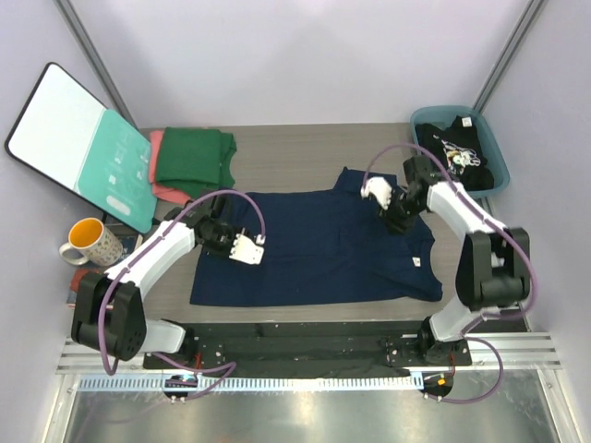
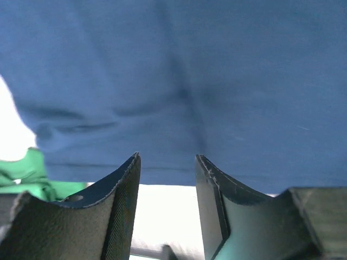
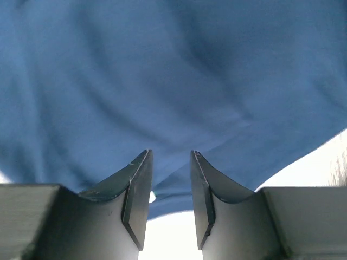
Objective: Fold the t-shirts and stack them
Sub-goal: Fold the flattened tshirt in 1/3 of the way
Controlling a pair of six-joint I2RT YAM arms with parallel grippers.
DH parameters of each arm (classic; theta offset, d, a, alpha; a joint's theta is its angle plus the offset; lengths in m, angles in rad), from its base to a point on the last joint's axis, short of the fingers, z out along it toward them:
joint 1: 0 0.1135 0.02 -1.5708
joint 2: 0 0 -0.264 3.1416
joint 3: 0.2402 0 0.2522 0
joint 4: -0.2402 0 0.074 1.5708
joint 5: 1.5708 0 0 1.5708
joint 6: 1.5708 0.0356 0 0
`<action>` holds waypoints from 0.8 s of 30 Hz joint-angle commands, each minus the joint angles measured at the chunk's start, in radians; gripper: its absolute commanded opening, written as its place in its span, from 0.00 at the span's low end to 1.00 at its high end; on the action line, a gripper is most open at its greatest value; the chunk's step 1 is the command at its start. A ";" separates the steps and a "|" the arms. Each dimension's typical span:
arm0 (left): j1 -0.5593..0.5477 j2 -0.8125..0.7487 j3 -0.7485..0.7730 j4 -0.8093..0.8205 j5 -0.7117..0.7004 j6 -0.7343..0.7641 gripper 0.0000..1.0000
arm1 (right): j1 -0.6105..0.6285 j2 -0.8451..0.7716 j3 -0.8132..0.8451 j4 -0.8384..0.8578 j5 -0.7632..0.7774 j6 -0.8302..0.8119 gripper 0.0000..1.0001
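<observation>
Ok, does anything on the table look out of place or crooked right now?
Nothing spilled or damaged. The navy t-shirt lies slightly skewed, one sleeve poking out at its far right corner. The folded green t-shirt sits off-centre on the salmon-pink one, whose edge shows on the left.

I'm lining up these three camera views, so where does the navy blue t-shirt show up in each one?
Top external: the navy blue t-shirt lies spread flat in the centre of the picture.
Left wrist: it fills the upper two thirds of the frame.
Right wrist: it covers most of the frame.
Shared landmark: the green t-shirt, upper left in the top view and lower left in the left wrist view; not made out in the right wrist view.
</observation>
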 commanded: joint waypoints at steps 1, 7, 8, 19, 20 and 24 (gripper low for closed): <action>0.000 0.031 0.003 0.129 -0.004 -0.014 0.45 | -0.106 0.144 0.166 0.017 -0.154 0.128 0.40; -0.003 0.060 -0.010 0.143 0.012 0.026 0.44 | -0.190 0.302 0.340 -0.097 -0.259 0.118 0.40; -0.004 0.062 -0.013 0.141 0.011 0.033 0.44 | -0.195 0.327 0.366 -0.173 -0.270 0.102 0.40; -0.026 0.099 0.010 0.144 -0.001 0.042 0.43 | -0.245 0.459 0.438 -0.281 -0.342 0.070 0.39; -0.027 0.100 0.013 0.144 -0.003 0.039 0.43 | -0.251 0.462 0.437 -0.277 -0.341 0.067 0.39; -0.038 0.108 0.026 0.143 -0.009 0.030 0.43 | -0.259 0.468 0.418 -0.241 -0.330 0.076 0.39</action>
